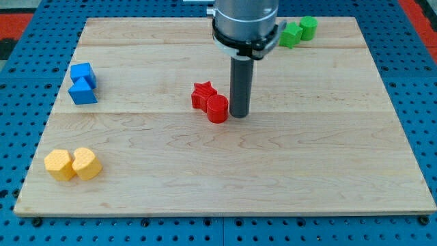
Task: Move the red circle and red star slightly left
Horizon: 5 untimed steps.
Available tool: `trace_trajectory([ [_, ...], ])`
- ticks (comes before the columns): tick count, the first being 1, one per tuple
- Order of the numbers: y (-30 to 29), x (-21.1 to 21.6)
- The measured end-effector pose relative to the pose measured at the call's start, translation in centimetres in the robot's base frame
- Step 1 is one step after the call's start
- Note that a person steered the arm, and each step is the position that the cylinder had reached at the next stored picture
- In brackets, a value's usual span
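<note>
The red circle [218, 108] sits near the middle of the wooden board [287, 164]. The red star [203, 95] touches it on its upper left. My tip [239, 115] stands on the board just to the right of the red circle, touching it or nearly so. The rod rises from the tip to the arm's grey end at the view's top.
Two blue blocks [82, 83] sit together at the view's left. Two yellow blocks [73, 164] sit at the lower left. Two green blocks [298, 31] sit at the top right, beside the arm.
</note>
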State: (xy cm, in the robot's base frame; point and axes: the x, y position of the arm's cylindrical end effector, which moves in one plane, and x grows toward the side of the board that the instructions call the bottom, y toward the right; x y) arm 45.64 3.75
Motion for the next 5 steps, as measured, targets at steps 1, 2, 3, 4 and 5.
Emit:
trace_trajectory([
  [1,0.3,2.6],
  [2,-3.3,0.8],
  [3,-3.8,-0.5],
  [4,-4.0,-1.1],
  [5,-0.5,-0.6],
])
